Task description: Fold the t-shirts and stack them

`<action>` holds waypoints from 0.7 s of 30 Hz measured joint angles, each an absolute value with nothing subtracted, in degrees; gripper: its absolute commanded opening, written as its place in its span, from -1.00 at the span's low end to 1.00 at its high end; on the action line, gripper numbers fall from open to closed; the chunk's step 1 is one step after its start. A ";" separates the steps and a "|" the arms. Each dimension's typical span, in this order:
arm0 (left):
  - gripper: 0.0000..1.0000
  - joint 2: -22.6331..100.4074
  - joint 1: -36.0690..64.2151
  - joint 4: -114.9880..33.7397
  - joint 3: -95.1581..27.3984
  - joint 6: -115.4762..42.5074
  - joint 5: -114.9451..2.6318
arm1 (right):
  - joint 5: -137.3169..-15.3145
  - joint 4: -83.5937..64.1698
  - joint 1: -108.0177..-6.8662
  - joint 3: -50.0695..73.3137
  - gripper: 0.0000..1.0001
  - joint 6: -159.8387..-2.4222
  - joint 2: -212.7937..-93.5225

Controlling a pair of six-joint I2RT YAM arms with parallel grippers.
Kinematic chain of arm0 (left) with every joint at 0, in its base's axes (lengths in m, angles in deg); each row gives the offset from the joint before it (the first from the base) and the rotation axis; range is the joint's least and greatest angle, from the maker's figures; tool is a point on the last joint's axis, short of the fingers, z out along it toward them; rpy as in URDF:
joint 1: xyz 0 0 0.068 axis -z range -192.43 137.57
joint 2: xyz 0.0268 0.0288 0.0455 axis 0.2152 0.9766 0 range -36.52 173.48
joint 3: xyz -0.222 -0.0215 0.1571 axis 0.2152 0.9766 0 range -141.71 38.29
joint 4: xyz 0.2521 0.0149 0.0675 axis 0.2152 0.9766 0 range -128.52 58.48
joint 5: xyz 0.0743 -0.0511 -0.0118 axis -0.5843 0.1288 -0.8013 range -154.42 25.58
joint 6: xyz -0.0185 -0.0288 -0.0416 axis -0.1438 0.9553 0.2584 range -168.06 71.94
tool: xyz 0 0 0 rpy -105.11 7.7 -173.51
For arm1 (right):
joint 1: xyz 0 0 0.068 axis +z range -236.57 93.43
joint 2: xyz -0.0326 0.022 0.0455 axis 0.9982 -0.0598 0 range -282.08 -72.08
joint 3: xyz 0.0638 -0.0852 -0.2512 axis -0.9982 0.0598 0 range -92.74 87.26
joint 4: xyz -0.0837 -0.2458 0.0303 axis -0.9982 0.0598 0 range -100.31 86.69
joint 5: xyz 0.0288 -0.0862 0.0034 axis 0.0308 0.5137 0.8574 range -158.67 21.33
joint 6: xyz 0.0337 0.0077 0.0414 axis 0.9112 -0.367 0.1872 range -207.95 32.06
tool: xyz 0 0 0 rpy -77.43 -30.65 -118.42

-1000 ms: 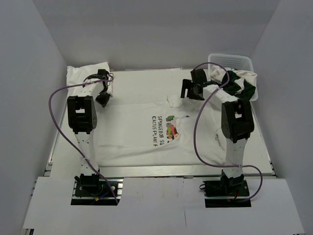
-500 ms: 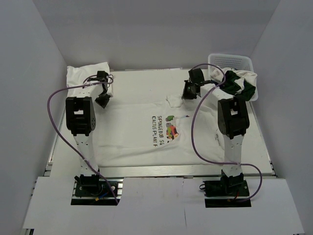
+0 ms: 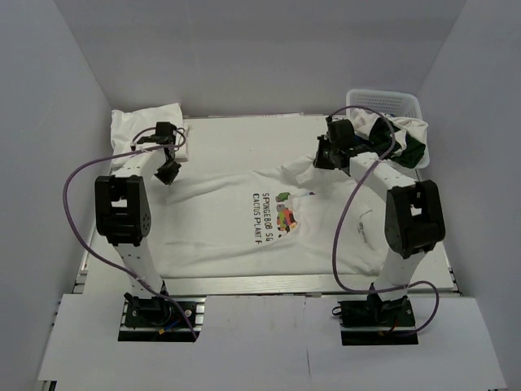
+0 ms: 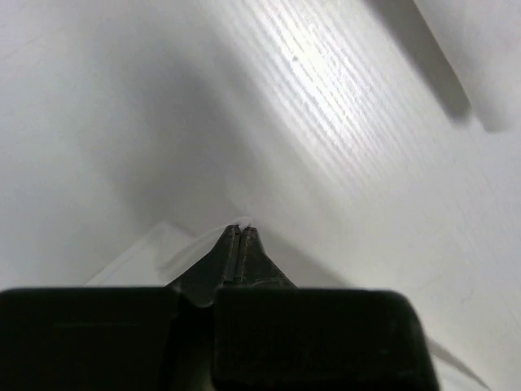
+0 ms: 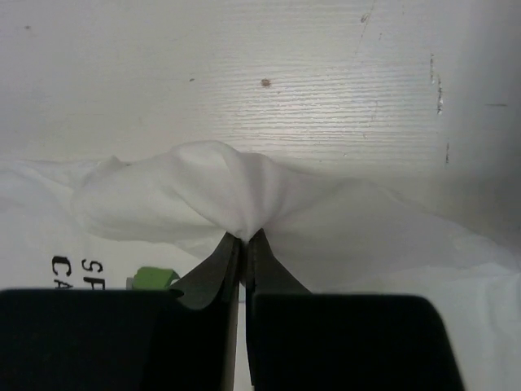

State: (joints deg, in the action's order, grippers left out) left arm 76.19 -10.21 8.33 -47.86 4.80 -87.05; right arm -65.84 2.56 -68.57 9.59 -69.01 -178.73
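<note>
Two spots on the printed white t-shirt (image 3: 236, 236), which is lying spread across the surface (image 3: 244, 134), are being pinched. A thin edge at its far left side is being gripped by the closed left fingers (image 4: 230, 254), and a bunched fold beside the collar by the closed right fingers (image 5: 229, 259). White and dark green t-shirts (image 3: 399, 138) are being held in the lattice basket (image 3: 383, 99) at the far right corner. A folded white shirt (image 3: 142, 122) is lying far left.
</note>
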 measured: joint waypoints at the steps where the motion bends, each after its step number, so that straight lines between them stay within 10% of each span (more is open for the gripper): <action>1: -1.00 74.57 -10.16 8.09 -46.64 4.71 -87.03 | -65.93 1.86 -68.57 11.23 -1.00 -69.66 -176.43; 21: -1.00 45.87 -9.25 6.30 -21.06 9.67 -86.85 | -66.57 19.49 -68.55 35.49 -1.00 -70.08 -141.51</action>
